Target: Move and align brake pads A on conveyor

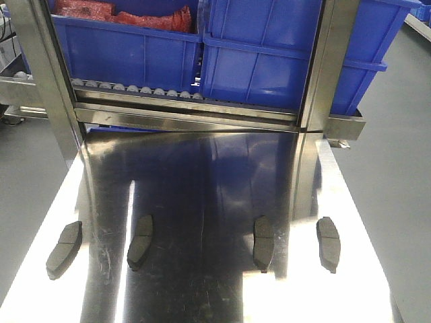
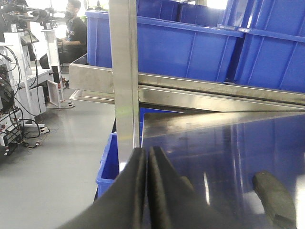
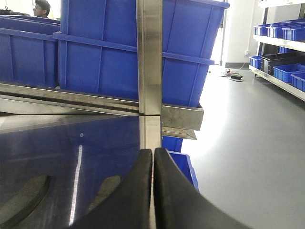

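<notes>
Opening comes first: the left claw and right claw are both pinched closed, empty. Four brake pads A lie in a loose row on the steel surface, short of the roller rack; take each across its narrow width. The conveyor is in view.

Brake pads look matt grey, steel table mirror-glossy, bins smooth plastic

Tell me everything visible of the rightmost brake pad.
The rightmost brake pad is a flat, dark grey, slightly curved oblong with a faint groove across its middle. It lies flat on the shiny steel table near its right edge, lengthwise away from the camera, apart from the other pads, touched by nothing else.
</notes>
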You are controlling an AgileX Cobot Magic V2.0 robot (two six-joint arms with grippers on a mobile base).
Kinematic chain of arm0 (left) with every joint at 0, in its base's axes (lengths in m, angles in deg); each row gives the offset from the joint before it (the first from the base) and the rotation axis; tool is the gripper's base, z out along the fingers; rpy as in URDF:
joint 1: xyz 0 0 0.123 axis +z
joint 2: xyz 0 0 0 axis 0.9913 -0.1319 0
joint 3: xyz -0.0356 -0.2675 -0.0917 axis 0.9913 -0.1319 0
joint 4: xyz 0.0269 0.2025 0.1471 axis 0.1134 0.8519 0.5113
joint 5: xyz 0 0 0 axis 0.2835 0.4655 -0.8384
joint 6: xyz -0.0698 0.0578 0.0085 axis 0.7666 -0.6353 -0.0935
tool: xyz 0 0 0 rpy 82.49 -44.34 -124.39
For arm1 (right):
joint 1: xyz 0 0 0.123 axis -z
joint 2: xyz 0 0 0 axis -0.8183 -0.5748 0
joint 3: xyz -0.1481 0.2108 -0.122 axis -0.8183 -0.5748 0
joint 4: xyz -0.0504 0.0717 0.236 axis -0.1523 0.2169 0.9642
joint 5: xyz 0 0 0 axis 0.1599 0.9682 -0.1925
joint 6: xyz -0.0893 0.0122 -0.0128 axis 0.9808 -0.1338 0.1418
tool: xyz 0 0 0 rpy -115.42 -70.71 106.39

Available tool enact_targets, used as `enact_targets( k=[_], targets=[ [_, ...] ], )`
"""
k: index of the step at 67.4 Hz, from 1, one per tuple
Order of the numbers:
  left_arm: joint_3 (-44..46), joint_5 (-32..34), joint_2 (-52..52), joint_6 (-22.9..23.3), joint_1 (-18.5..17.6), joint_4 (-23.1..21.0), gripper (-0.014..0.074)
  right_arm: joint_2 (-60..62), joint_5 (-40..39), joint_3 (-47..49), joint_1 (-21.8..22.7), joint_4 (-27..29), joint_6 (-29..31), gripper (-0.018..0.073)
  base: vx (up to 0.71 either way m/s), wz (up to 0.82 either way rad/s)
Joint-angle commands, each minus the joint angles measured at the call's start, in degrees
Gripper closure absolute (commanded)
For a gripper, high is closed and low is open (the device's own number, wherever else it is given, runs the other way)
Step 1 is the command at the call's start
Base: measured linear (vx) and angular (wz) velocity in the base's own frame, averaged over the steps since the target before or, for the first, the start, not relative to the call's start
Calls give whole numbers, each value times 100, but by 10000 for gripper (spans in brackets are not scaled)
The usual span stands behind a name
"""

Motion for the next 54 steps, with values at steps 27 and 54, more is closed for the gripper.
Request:
enact_targets(
  k=[27, 54],
  targets=[
    [-98, 472, 81, 1, 6, -56, 603, 72, -381, -65, 46, -24, 46, 571, 0, 0],
    [-98, 472, 81, 1, 6, -56, 603, 72, -381, -65, 46, -24, 46, 571, 0, 0]
  ],
)
